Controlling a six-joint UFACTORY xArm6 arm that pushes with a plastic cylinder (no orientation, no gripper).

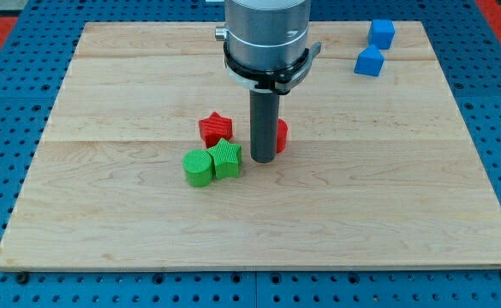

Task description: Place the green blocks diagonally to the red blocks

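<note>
A red star block (215,128) lies near the board's middle. A second red block (281,134) is mostly hidden behind my rod, so its shape is unclear. A green round block (198,168) and a green star block (226,159) sit touching each other just below the red star. My tip (262,160) rests on the board just right of the green star, in front of the hidden red block.
Two blue blocks stand at the view's top right: a cube (382,33) and another blue block (370,62) below it. The wooden board (104,222) lies on a blue pegboard.
</note>
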